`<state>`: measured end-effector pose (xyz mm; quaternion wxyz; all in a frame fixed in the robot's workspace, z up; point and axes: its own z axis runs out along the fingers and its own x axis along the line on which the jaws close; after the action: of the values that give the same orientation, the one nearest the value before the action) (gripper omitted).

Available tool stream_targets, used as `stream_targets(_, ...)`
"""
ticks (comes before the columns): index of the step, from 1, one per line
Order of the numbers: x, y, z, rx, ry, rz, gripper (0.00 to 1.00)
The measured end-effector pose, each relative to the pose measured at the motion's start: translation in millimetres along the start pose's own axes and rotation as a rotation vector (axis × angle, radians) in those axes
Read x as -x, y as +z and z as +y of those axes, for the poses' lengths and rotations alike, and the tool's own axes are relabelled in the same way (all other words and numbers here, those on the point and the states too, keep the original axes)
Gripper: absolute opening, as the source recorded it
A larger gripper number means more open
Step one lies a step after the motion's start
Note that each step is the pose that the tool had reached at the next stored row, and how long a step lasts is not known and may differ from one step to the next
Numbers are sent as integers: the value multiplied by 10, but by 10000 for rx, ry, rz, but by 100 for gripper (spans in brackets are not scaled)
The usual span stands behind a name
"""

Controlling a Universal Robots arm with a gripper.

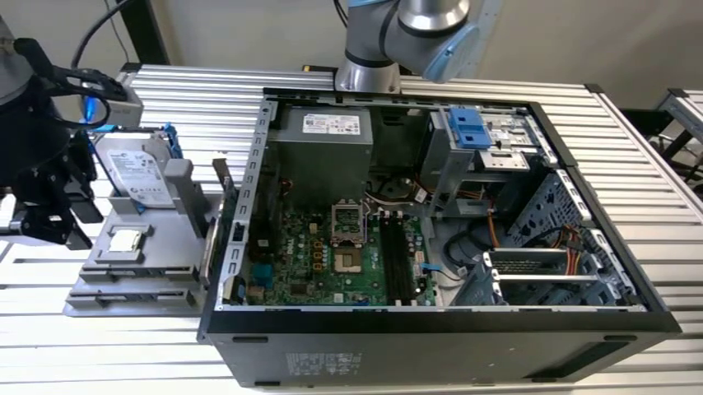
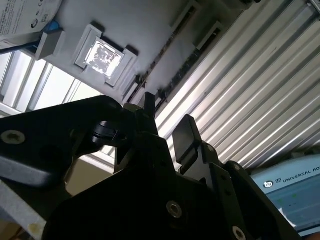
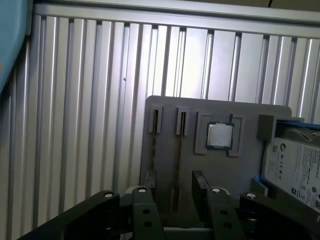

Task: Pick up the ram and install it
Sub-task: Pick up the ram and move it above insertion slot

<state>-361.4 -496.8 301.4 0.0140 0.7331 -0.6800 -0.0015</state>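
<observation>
A grey holder (image 1: 165, 206) lies on the table at the exterior view's left, beside the open computer case (image 1: 439, 329). In the first wrist view two long slots run along the holder (image 3: 240, 165). A thin dark strip, the ram (image 3: 177, 165) seen edge-on, stands in the slot nearer the square silver chip (image 3: 220, 135). My black gripper (image 1: 49, 226) hangs at the holder's outer side, away from the case. Both wrist views show the gripper (image 3: 172, 187) (image 2: 167, 112) open with nothing between its fingers, in line with the ram's slot but apart from it.
A hard drive in a blue frame (image 1: 137, 173) rests on the holder past the chip. Inside the case the green motherboard (image 1: 318, 263) has long black slots (image 1: 393, 255) beside the processor socket (image 1: 348, 222). The table is ribbed aluminium (image 1: 659, 189). An arm's base (image 1: 368, 74) stands behind the case.
</observation>
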Motion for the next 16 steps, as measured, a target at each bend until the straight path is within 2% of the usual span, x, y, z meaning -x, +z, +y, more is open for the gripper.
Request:
stream_targets(8, 2, 98, -2, 1, 1, 19, 100)
stream_targets(16, 4, 232, -4, 6, 1, 81, 100)
